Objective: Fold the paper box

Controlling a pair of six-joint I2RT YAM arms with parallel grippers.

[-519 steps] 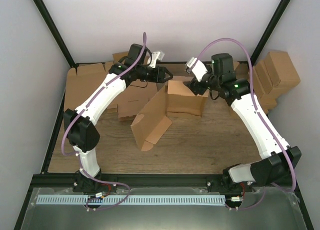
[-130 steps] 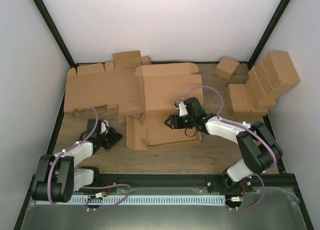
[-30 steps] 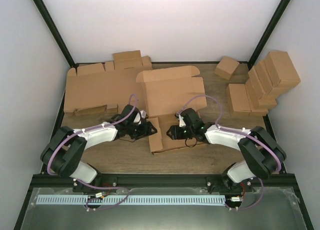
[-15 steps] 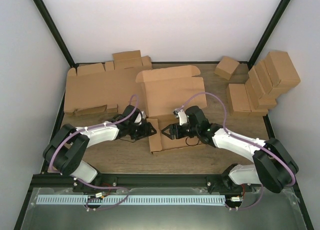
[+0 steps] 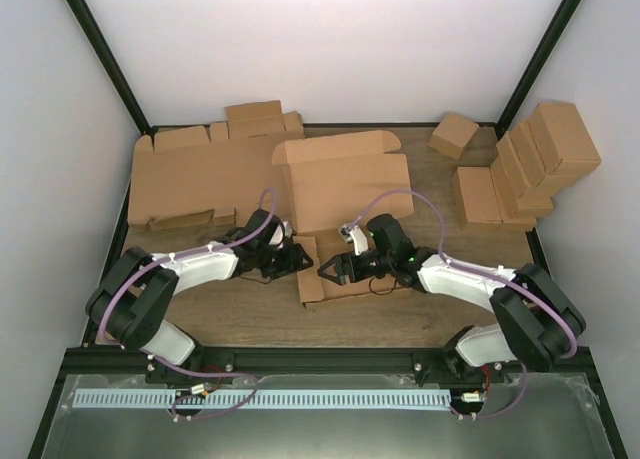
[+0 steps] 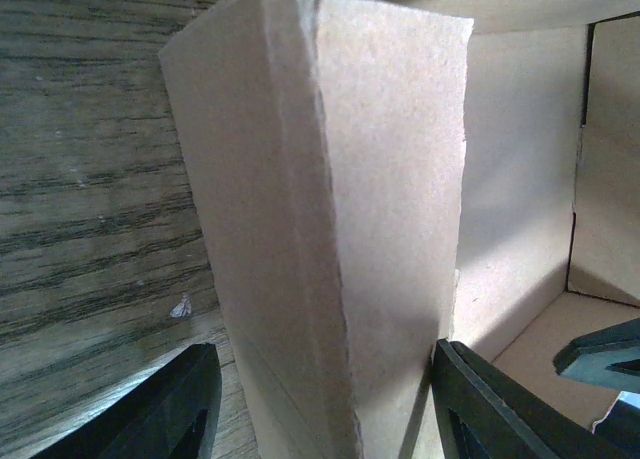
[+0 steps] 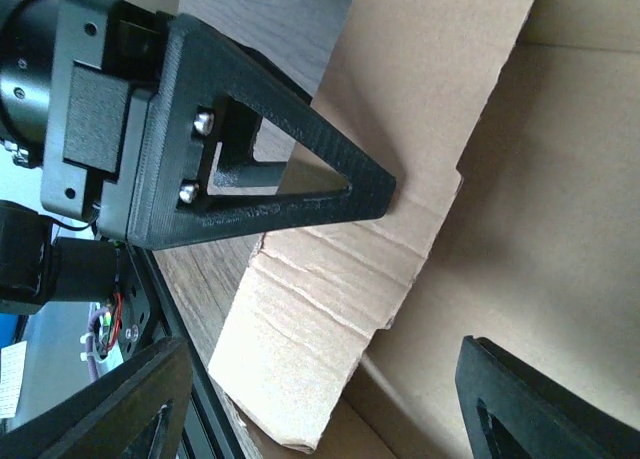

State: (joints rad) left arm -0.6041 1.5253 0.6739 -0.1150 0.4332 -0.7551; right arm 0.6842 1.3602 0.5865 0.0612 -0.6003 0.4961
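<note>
Half-formed paper box (image 5: 345, 184) lies at centre of table (image 5: 430, 314); likely light, springy, crease-prone, so grip near side flap (image 6: 330, 229) fold (edges buckle); left gripper (image 5: 300, 258) straddles flap, clamping unclear; right gripper (image 5: 327, 272) gapes empty.

White arm links (image 5: 200, 267), black joints (image 5: 160, 269), purple cables (image 5: 400, 194); black triangular claw fingers (image 7: 270, 217), silver screws (image 7: 203, 125)

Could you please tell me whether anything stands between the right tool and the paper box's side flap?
Nothing visible does. The right tool stands open right at the paper box's side flap. Only the left tool is close by, its fingers straddling that same flap from the table side.
</note>
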